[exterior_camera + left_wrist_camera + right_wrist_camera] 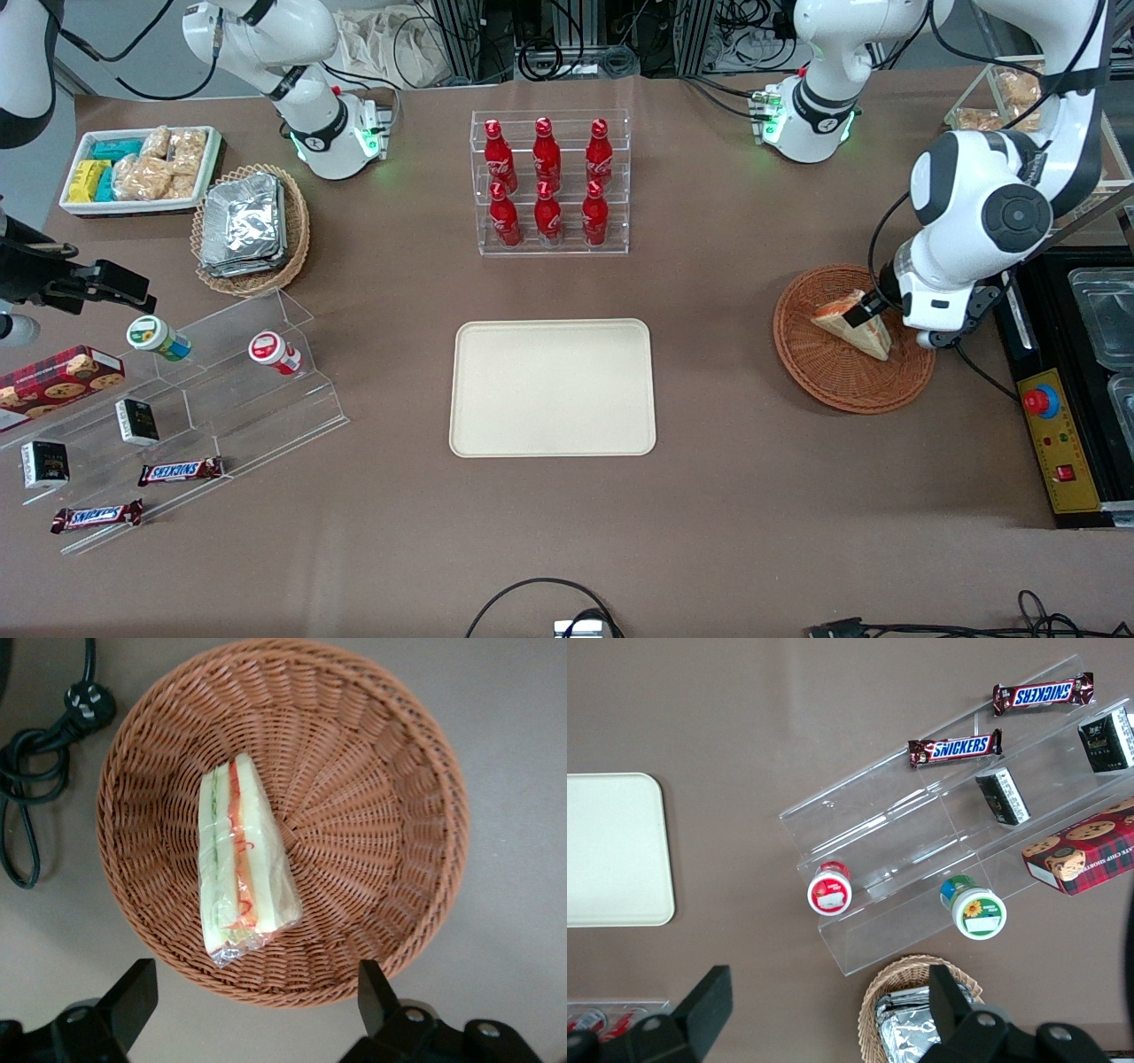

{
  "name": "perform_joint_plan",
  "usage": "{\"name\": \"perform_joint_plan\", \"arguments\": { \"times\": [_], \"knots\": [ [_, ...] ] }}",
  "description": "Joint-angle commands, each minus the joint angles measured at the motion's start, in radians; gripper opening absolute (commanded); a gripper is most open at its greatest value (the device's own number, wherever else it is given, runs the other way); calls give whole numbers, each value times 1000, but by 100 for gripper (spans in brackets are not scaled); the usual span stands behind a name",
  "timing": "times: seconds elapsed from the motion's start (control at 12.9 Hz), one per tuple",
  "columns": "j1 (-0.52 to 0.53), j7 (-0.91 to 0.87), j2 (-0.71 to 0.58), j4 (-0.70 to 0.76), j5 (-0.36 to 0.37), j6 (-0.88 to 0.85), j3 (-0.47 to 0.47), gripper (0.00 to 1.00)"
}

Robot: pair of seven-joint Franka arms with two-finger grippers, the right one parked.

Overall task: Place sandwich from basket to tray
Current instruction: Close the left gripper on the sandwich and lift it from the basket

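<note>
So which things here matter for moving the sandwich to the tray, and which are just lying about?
Job in hand:
sandwich, lying in the basket
tray
end effector, open above the basket

Lying about:
cola bottles
foil packs
Snickers bars
cookie box

A clear rack (pixel 551 184) held six red bottles (pixel 547 155) on the brown bench (pixel 709 496). Toward the parked arm's end sat a white tray of snack packets (pixel 142 168), a tan wicker basket of foil packs (pixel 250 229), and a clear stepped shelf (pixel 221 390) carrying two small jars (pixel 275 352), chocolate bars (pixel 180 470) and a cookie box (pixel 55 381).
</note>
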Motion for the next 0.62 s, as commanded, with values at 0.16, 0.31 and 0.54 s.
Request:
{"name": "perform_joint_plan", "arguments": {
  "times": [0.16, 0.31, 0.54],
  "knots": [
    [73, -26, 6, -97, -6, 132, 1, 100],
    [79, -35, 43, -101, -9, 152, 1, 100],
    [75, -122, 80, -103, -9, 192, -1, 100]
  ]
}}
